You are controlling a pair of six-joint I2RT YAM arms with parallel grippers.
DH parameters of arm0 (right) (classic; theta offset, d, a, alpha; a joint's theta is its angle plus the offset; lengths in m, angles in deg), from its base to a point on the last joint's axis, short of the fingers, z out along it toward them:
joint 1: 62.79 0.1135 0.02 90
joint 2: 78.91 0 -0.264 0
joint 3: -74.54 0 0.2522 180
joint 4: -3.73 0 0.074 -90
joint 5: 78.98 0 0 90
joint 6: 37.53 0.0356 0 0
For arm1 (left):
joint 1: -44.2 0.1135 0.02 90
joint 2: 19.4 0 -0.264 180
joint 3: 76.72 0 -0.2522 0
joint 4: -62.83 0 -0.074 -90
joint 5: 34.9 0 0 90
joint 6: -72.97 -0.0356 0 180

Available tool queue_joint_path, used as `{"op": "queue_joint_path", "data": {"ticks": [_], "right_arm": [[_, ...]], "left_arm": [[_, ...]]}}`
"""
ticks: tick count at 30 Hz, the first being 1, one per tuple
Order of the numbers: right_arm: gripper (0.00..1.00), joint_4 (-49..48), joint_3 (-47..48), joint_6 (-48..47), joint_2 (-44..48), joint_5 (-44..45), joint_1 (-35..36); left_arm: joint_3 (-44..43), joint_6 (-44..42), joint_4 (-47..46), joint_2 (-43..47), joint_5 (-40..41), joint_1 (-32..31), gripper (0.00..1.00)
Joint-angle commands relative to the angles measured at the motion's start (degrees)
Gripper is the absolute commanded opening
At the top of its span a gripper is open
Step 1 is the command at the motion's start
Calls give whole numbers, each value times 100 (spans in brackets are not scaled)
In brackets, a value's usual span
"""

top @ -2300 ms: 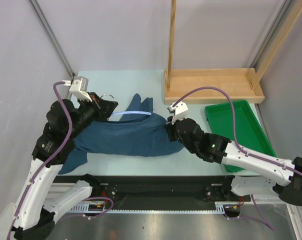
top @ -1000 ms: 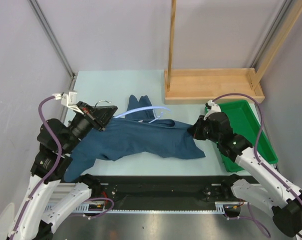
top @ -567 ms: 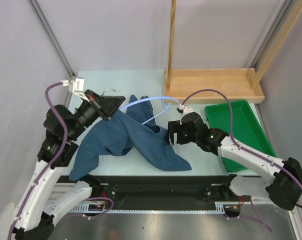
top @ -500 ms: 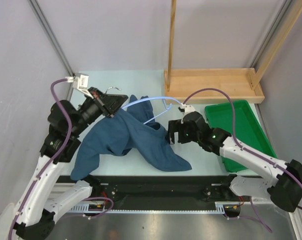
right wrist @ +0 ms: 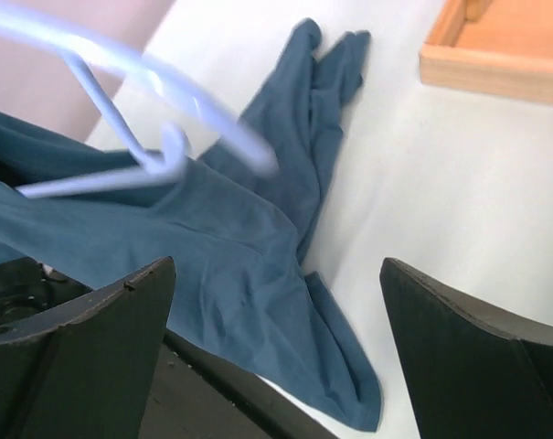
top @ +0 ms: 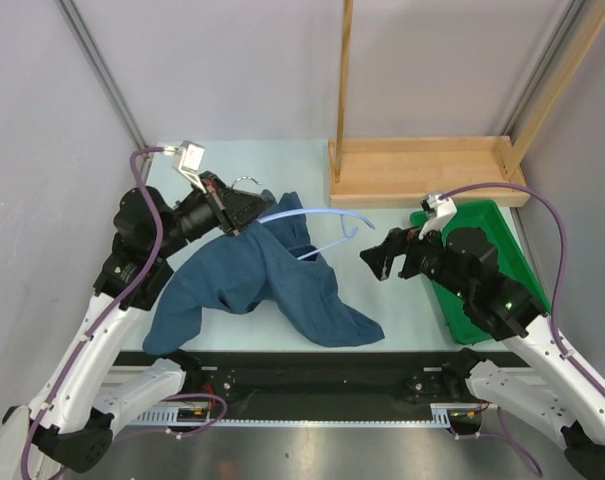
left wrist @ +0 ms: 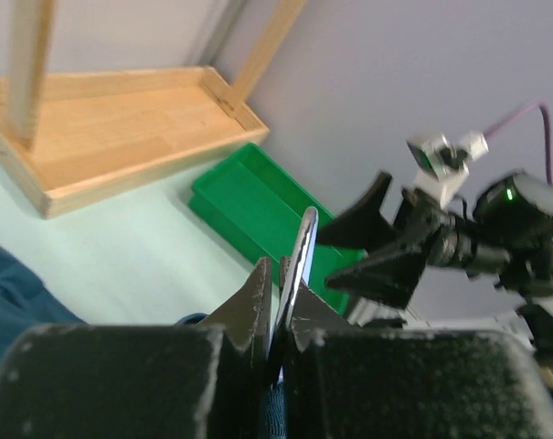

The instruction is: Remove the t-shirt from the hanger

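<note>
Far left of the green tray (top: 498, 240), I had the left gripper (top: 250, 212) raised over the table (top: 282, 160). Its jaws were clamped tight on the hanger (top: 322, 213). The left wrist view showed the thin pale strip of the hanger (left wrist: 303, 245) pinched between the two closed fingers (left wrist: 250, 306). The metal hook (top: 244, 181) stuck up just behind that grip, on the side away from the tray.

From the grip the hanger's bare pale blue arm ran out toward the tray and ended well short of it, with no cloth on that part. The t-shirt (top: 267, 280) hung from the raised hanger, left of the tray. Its upper part was bunched up under the left gripper at the hanger's far-from-tray end. The cloth was still caught on the hanger there. One lobe of the shirt trailed toward the near table edge, and a sleeve poked out past the hanger on the rack side.

Next came the right gripper (top: 380, 252), just left of the tray and apart from both shirt and hanger. Its fingers (right wrist: 84, 352) were spread wide with nothing between them. The right wrist view looked down on the t-shirt (right wrist: 221, 238) and a blurred hanger (right wrist: 121, 64) beyond those fingers.

The right arm crossed over the tray's near left part. The wooden rack (top: 432, 172) sat directly behind the tray.
</note>
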Motion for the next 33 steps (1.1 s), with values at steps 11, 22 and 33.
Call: {"op": "queue_joint_path", "data": {"ticks": [11, 22, 33], "right_arm": [[81, -483, 499, -526, -85, -3613, -679], [46, -1450, -134, -16, 82, -4502, -679], [0, -1267, -389, -104, 319, -3424, -670]], "left_arm": [[-225, 22, -1037, -381, -2393, 29, 0], [-164, 162, -1301, -417, -2665, 29, 0], [-785, -408, 66, -627, -1703, 29, 56]]}}
